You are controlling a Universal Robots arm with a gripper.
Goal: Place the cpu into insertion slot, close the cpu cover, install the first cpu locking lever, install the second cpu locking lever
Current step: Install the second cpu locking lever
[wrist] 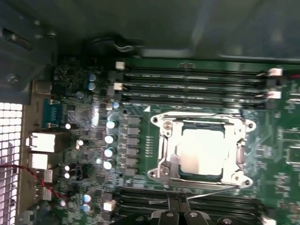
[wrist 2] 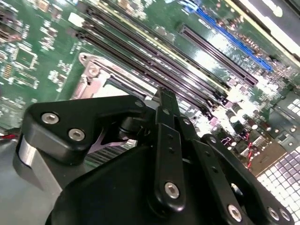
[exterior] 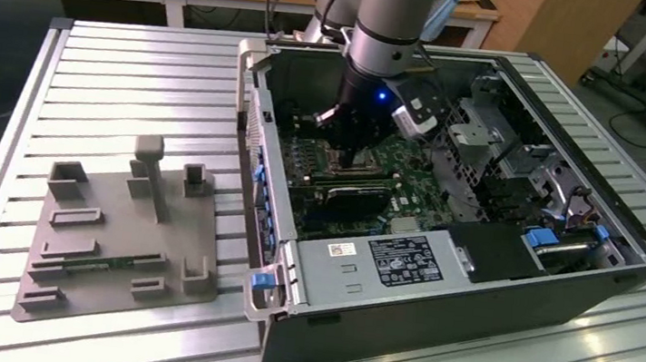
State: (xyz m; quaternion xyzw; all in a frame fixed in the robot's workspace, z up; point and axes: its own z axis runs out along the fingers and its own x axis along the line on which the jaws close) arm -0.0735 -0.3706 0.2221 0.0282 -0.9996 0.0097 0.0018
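Note:
Inside the open computer case [exterior: 444, 295] my gripper [exterior: 350, 161] hangs low over the motherboard. In the first wrist view the cpu [wrist: 204, 150] lies in the insertion slot [wrist: 248, 125], its silvery top showing through the cut-out. The cpu cover [wrist: 168, 145] lies flat over it. One thin wire lever [wrist: 201, 115] runs along the far side of the socket. A second lever [wrist: 206, 192] lies slanted along the near side, right at my gripper [wrist: 178, 206]. The black fingers [wrist 2: 165, 101] are shut together, nothing visibly between them, just beside the socket frame [wrist 2: 101, 79].
Long dark memory slots [wrist: 187, 75] flank the socket on both sides. A row of capacitors [wrist: 110, 138] stands beside it. Case walls and the labelled power supply [exterior: 405, 259] hem the arm in. A grey fixture plate [exterior: 123, 231] lies on the ribbed table at the exterior view's left.

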